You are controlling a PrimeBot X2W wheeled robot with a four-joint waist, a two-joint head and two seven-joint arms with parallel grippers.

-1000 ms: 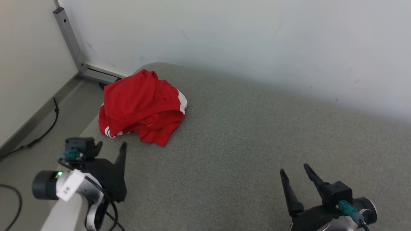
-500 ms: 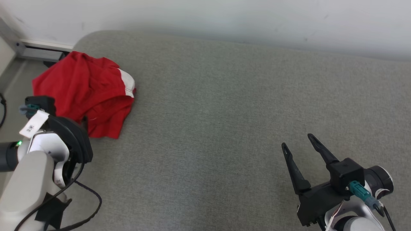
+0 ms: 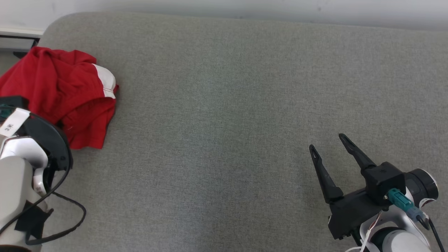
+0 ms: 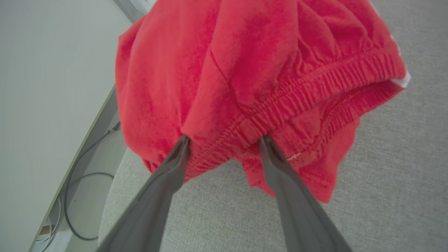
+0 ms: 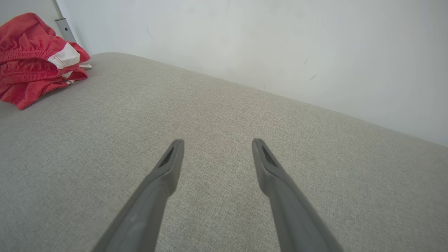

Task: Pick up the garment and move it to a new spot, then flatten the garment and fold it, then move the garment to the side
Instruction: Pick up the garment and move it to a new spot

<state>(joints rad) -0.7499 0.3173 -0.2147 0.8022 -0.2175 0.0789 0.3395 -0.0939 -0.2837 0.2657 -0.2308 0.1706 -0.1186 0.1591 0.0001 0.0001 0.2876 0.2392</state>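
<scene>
The garment [image 3: 70,91] is a pair of red shorts with white trim, crumpled in a heap at the far left corner of the grey cushion [image 3: 224,105]. In the left wrist view my left gripper [image 4: 224,140] is open, and both fingertips [image 4: 182,143] press into the elastic waistband of the garment [image 4: 245,63], with the fabric bulging between them. In the head view the left wrist hides those fingers. My right gripper [image 3: 326,141] hovers open and empty over the cushion at the lower right, far from the garment [image 5: 31,70]. Its own view shows the right gripper [image 5: 217,141] above bare fabric.
A white wall [image 5: 245,42] runs along the cushion's far edge, with a metal post [image 5: 61,21] at the left corner. Past the cushion's left edge, cables [image 4: 80,196] lie on the floor. A loose cable [image 3: 63,224] hangs from my left arm.
The head camera has swung, shifting the whole picture left and up. My left gripper has reached forward from short of the garment onto its near edge. The right gripper stays open.
</scene>
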